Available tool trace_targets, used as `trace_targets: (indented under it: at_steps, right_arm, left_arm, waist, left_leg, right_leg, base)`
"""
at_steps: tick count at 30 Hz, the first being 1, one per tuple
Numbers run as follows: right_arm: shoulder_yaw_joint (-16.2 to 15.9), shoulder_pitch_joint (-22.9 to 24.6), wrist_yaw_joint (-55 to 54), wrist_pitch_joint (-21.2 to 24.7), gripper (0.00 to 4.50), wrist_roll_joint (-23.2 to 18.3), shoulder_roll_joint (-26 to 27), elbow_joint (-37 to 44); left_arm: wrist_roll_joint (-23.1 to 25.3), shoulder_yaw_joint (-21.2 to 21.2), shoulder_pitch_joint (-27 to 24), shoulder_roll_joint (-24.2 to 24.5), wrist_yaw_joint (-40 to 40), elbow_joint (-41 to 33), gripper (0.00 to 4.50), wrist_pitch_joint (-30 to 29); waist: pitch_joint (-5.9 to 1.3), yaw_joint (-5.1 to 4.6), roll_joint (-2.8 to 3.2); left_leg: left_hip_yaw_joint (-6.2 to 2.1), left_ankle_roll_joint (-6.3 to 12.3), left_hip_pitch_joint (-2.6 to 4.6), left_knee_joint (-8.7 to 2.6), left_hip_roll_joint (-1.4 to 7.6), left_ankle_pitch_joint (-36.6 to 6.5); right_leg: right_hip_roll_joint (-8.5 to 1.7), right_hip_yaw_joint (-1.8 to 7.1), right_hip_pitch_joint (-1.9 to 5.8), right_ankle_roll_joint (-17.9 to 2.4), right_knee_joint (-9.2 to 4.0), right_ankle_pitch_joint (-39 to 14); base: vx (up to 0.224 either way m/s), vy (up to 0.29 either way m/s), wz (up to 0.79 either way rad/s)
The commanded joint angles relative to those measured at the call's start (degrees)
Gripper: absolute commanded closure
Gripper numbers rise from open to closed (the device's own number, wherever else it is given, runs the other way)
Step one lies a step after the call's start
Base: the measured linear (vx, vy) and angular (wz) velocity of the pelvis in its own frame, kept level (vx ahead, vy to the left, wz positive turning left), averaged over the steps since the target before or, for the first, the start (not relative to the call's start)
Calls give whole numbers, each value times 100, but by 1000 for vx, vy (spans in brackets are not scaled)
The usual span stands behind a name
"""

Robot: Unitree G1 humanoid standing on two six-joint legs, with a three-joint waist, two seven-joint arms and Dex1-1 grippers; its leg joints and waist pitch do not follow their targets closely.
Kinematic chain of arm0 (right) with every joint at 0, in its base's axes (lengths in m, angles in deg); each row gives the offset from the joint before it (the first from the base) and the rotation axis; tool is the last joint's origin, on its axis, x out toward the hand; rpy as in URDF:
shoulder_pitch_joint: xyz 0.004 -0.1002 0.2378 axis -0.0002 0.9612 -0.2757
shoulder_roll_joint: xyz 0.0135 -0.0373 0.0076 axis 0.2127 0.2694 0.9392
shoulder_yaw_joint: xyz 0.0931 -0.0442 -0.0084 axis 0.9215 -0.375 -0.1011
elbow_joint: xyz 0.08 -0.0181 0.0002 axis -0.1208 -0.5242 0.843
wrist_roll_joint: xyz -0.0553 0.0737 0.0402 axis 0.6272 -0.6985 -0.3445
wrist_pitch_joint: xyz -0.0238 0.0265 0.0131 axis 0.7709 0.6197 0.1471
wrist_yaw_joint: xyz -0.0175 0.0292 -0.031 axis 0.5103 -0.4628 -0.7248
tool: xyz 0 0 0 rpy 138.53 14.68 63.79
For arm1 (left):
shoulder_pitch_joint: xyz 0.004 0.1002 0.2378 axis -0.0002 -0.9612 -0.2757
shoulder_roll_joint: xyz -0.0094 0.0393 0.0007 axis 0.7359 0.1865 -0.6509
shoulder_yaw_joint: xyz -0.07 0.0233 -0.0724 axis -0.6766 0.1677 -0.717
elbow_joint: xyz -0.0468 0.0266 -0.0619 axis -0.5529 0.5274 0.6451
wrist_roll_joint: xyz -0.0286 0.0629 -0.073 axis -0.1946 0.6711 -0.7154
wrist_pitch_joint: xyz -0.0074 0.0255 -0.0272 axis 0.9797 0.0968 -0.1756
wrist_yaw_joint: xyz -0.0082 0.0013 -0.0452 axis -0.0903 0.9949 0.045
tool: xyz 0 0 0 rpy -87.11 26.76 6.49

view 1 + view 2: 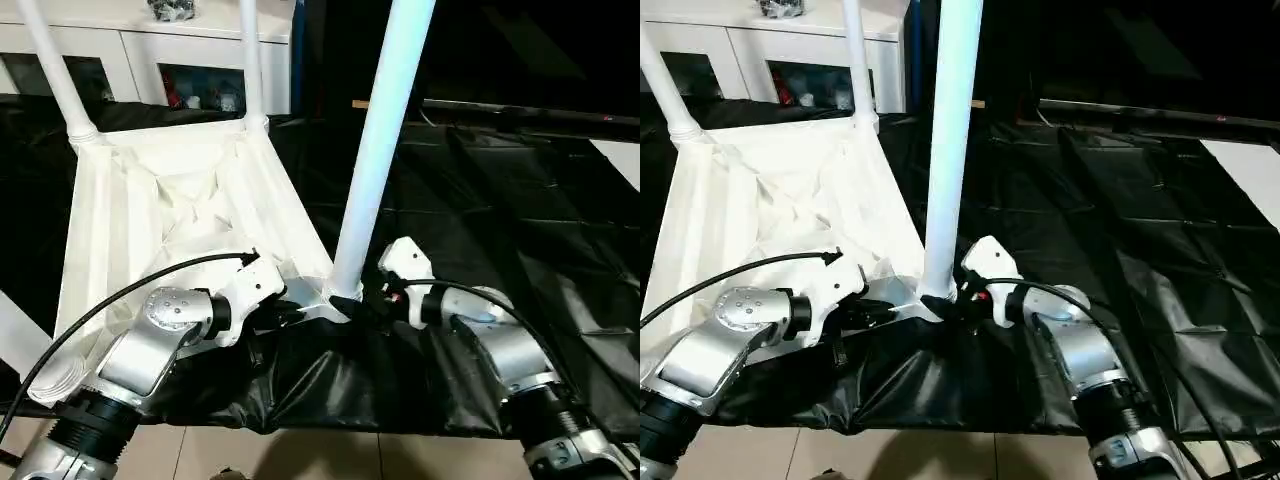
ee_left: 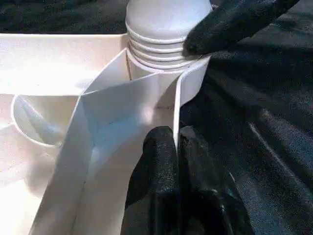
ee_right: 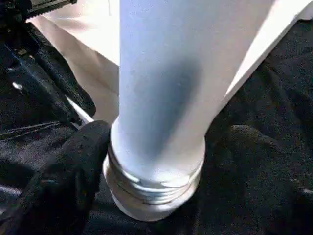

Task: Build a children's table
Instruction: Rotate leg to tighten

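Seating the third leg (image 1: 375,170) in the tabletop's (image 1: 150,215) near-right socket: right gripper (image 3: 161,161) straddled its base, fingers spread; left gripper (image 2: 176,161) clenched on the rim. Next call: press down, twist.

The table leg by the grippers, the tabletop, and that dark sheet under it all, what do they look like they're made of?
Table leg: looks like smooth white moulded plastic, with a soft sheen and ribbed rings at its base.
Tabletop: the same white plastic, thin moulded ribs crossing its underside.
Dark sheet: probably thin plastic film; it is glossy, creased and wrinkled.
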Motion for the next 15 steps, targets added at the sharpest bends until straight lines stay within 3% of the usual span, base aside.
trace_targets:
  at_steps: [1,7,8,15]
  right_arm:
    - [-3,-116,-77,-31,79,71,-44,-188]
    - [-14,-262,-66,-174,123,100,5,-449]
    - [-14,-262,-66,-174,147,100,5,-449]
    - [-41,-188,-296,-313,174,131,214,-626]
  left_arm:
    - [-19,104,-157,-85,61,171,450,-71]
    - [7,111,-148,-97,77,215,450,-50]
    - [7,111,-148,-97,77,215,450,-50]
    - [130,73,-71,-249,332,370,450,-99]
  waist:
    - [-331,15,36]
    - [-327,23,48]
    - [-332,21,42]
    - [-314,10,34]
  left_leg:
    - [-43,-73,67,-441,130,-1572]
    - [-43,-72,66,-443,127,-1591]
    - [-42,-74,67,-440,127,-1593]
    - [-42,-84,66,-452,127,-1698]
  right_leg:
    - [-342,258,217,-956,-483,-1638]
    - [-344,260,216,-957,-489,-1641]
    - [-341,262,217,-963,-490,-1635]
    - [-345,263,205,-900,-518,-1879]
  base:
    - [0,0,0]
    - [0,0,0]
    - [0,0,0]
    - [0,0,0]
